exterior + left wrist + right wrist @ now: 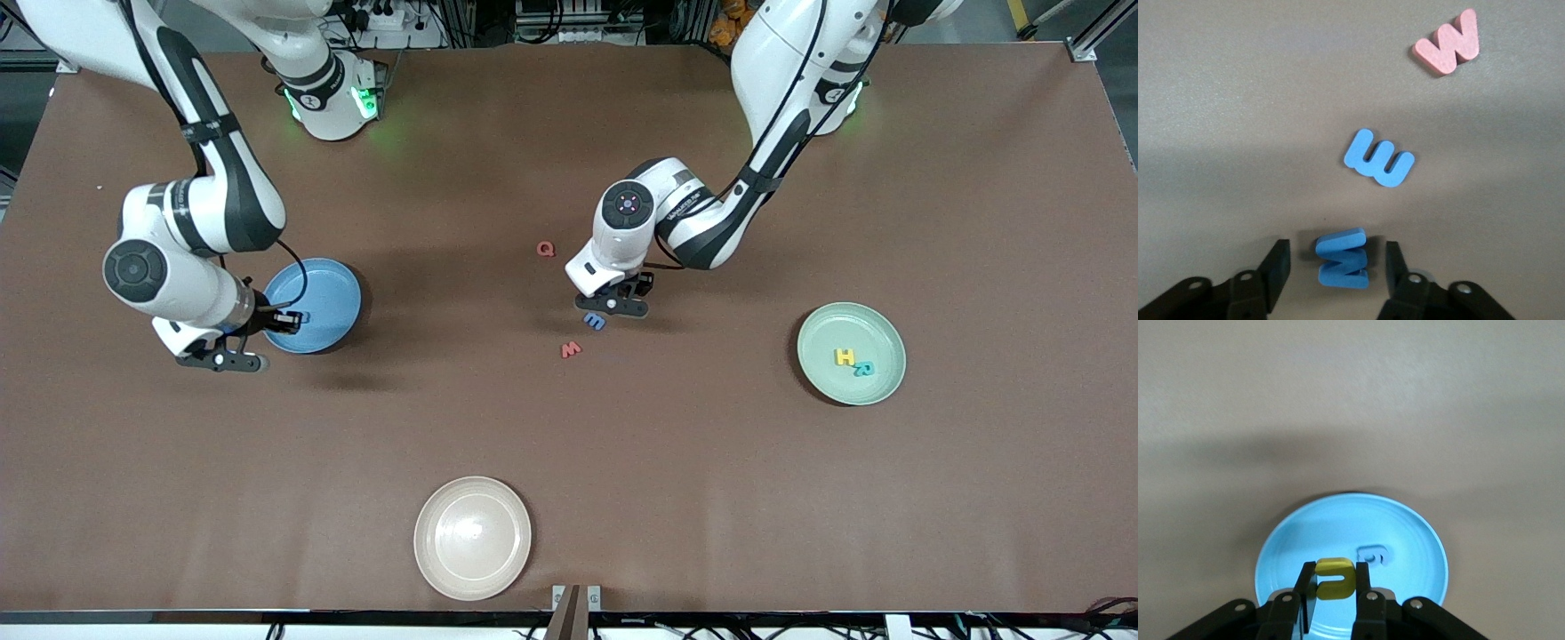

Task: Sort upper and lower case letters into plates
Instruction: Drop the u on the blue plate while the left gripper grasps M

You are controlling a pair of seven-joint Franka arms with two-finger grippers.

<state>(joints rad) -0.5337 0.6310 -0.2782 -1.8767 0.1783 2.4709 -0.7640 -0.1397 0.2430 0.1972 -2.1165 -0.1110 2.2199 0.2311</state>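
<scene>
Fingers of your right gripper [1333,583] pinch a yellow letter [1335,578] over the sky blue plate [1411,540]. Your left gripper [1336,267] hangs spread around one blue letter [1343,258]; a blue m [1378,159] lies just ahead of its fingertips.

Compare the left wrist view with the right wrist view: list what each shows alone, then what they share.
Only the left wrist view: the open left pincer straddling a blue letter, a second blue letter lying flat, and a red W.

Only the right wrist view: the right pincer shut on a yellow letter over the sky blue plate, where a blue letter lies.

Both: bare brown table.
</scene>
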